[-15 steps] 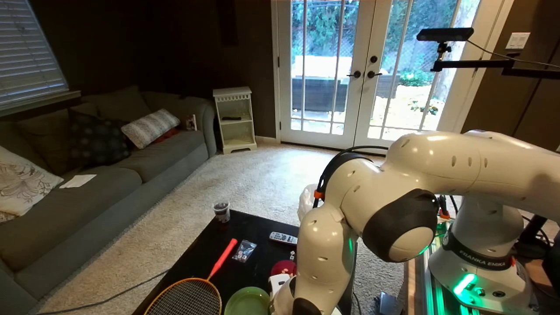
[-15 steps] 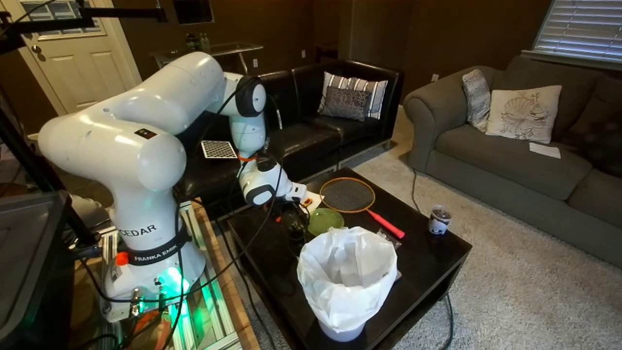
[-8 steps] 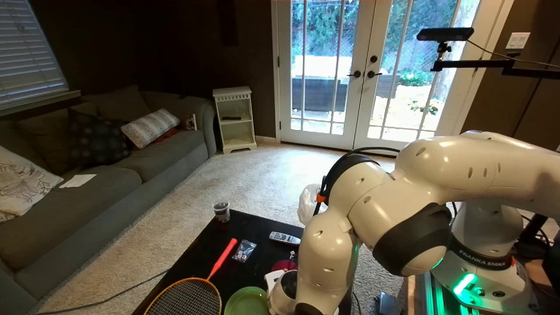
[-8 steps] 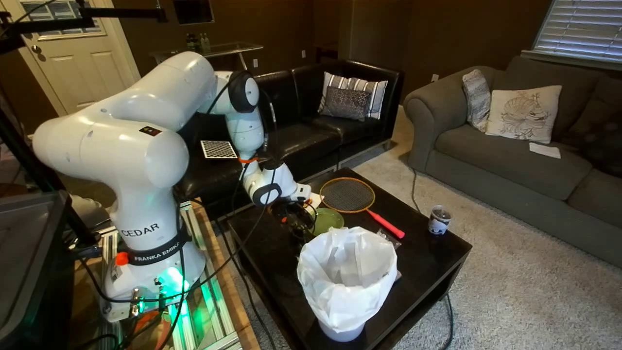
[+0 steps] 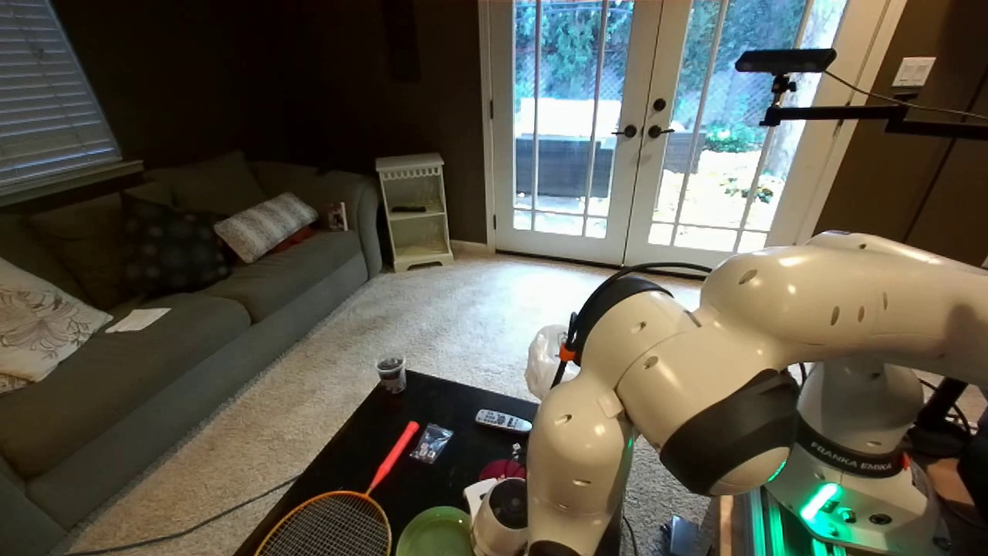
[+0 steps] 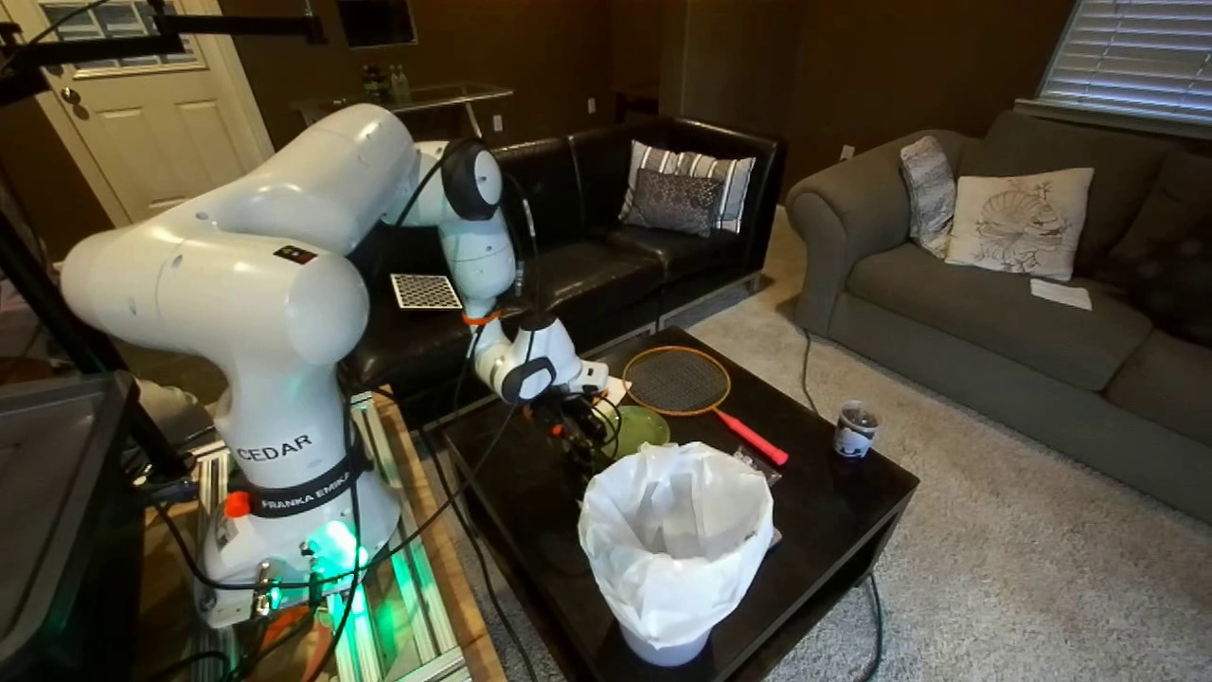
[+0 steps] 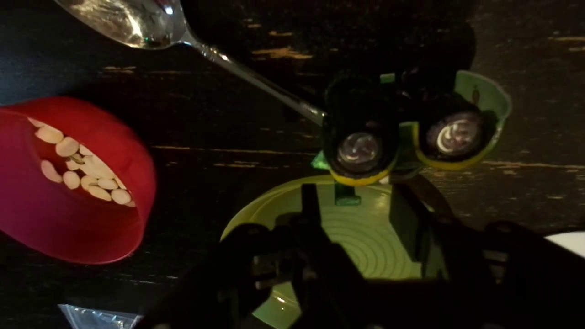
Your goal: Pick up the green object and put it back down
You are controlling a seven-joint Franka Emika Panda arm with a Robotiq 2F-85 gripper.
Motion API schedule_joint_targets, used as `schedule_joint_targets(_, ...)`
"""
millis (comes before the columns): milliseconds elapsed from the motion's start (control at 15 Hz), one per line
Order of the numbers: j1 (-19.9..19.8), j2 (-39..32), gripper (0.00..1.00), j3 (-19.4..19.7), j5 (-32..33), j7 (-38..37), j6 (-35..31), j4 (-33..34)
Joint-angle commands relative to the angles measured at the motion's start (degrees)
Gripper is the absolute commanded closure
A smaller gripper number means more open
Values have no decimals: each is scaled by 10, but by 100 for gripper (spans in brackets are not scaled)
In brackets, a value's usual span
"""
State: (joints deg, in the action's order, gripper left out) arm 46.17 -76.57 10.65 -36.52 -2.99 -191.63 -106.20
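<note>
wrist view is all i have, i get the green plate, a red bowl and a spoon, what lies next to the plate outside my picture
Observer: In both exterior views a racket lies on the table beside the green plate.
Operator: ok, i've got the green lensed thing up close, is anything standing farther off on the table
Observer: Yes, a cup stands near a corner of the table, past the end of the racket's pink handle.

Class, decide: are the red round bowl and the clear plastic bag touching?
Apart: in an exterior view, a strip of dark tabletop shows between the bag and the bowl.
</note>
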Motion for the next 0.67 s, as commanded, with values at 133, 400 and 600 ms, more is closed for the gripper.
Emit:
schedule_joint_targets(133, 16, -15, 88, 21, 52, -66, 25, 7)
schedule_joint_targets(400, 11, -16, 97, 18, 68, -91, 22, 4)
schedule_joint_targets(600, -3, -9, 97, 5, 70, -102, 9, 0)
